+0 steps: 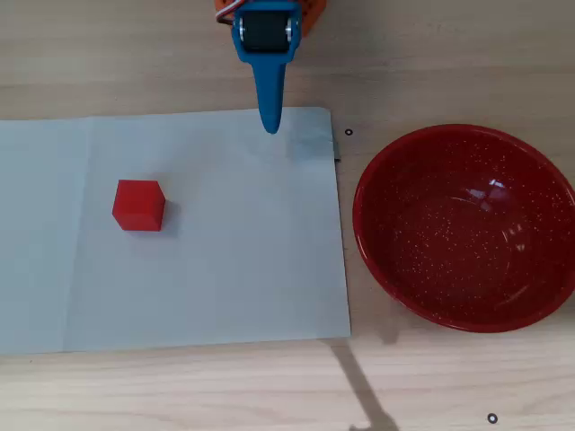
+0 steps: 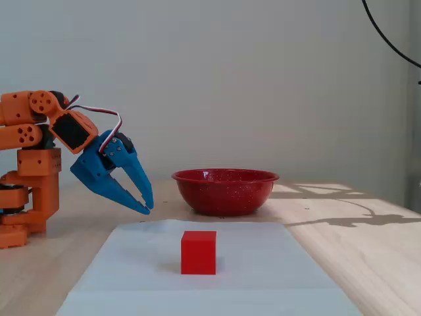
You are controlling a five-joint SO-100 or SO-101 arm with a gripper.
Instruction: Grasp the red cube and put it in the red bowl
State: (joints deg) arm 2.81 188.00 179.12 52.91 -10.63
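Gripper [image 1: 270, 126]: blue, jaws nearly closed, empty, raised at paper's [image 1: 225, 296] far edge; cube [image 1: 138, 205]: on the paper, lower-left of the tips in overhead view, well apart; bowl [image 1: 364, 193]: opposite side, off paper.

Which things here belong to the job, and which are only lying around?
Belong to the job:
- red cube
- red bowl
- gripper

Only lying around:
- white paper sheet
- wooden table
- black cable
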